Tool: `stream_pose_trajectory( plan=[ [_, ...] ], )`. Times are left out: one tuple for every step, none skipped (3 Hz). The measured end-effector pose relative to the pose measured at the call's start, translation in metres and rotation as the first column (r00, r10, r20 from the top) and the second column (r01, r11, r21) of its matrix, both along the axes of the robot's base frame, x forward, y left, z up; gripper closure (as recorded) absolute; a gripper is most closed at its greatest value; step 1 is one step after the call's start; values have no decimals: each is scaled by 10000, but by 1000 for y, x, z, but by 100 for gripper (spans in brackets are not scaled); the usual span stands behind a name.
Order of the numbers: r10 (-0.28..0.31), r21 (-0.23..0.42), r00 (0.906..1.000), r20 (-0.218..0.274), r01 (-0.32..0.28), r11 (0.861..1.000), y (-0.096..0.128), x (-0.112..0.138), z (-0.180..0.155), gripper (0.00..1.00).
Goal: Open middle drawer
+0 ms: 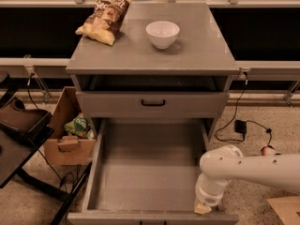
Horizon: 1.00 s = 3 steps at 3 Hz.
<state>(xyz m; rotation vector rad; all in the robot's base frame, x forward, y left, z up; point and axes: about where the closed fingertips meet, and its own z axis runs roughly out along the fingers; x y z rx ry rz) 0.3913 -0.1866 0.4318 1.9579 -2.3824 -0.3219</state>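
The middle drawer (150, 172) is pulled far out of the grey cabinet, showing its deep plain grey box, which holds nothing. Its front runs along the bottom edge of the view, and only the top of its black handle (152, 222) shows. My gripper (204, 207) hangs from the white arm (248, 168) at the drawer's front right corner, touching or just above the right wall near the front panel. The drawer above it (153, 103), with a black bar handle, is closed.
A chip bag (105, 18) and a white bowl (162, 33) sit on the cabinet top. A cardboard box (65, 139) with packets stands on the floor to the left, beside a dark chair (21, 125). A black cable (243, 125) lies on the floor to the right.
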Motion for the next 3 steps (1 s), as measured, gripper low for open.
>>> stream_pose_trajectory(
  plan=[
    [254,-722,9994,-245,-271,9970,2,-32,35,100],
    [874,-1296,9949,-494,-932,9872,2,-28,63,100],
    [1265,-1569,9858,-1108,-1430,9772,-20,17,89,100]
  ],
)
